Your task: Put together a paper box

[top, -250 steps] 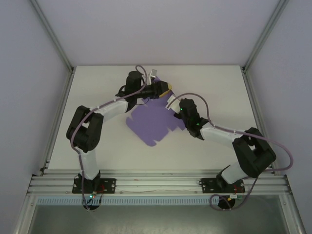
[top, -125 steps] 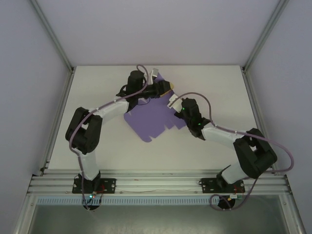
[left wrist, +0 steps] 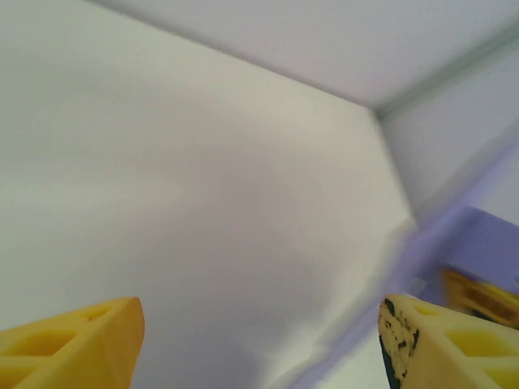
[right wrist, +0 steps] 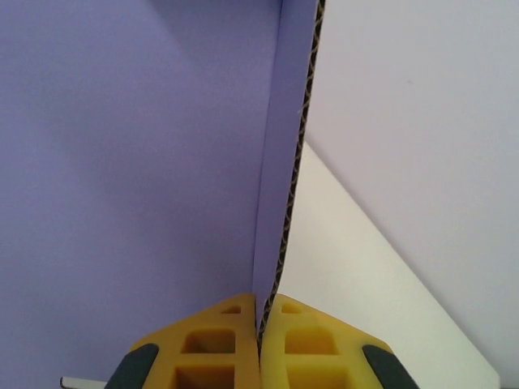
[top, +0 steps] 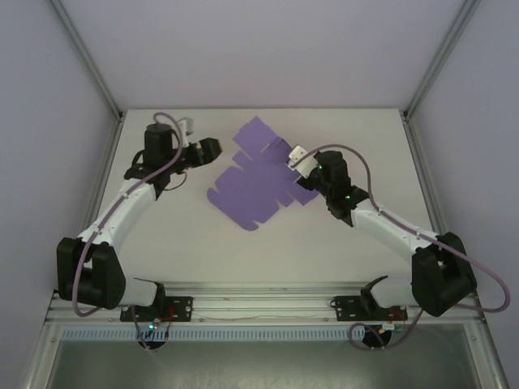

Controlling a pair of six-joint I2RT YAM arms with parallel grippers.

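Top external view tells the story: the left gripper [top: 209,150] has let go of the paper box [top: 255,190] and swung off to the far left of the table [top: 162,235], well apart from the card. A second ago it was right over the sheet's far edge. The purple die-cut sheet is now held up over mid-table, still largely spread out, with a far flap uncovered, so I'd judge no fold has held yet and the assembly is barely begun. The right gripper [top: 296,156] remains at the sheet's right edge. Its own wrist camera gives what the overhead can't: the yellow fingers [right wrist: 219,332] pinched tight on the card's edge, its corrugated core showing. The left wrist camera shows that gripper's fingers [left wrist: 73,340] spread wide with nothing between them, and a purple corner off to the right.
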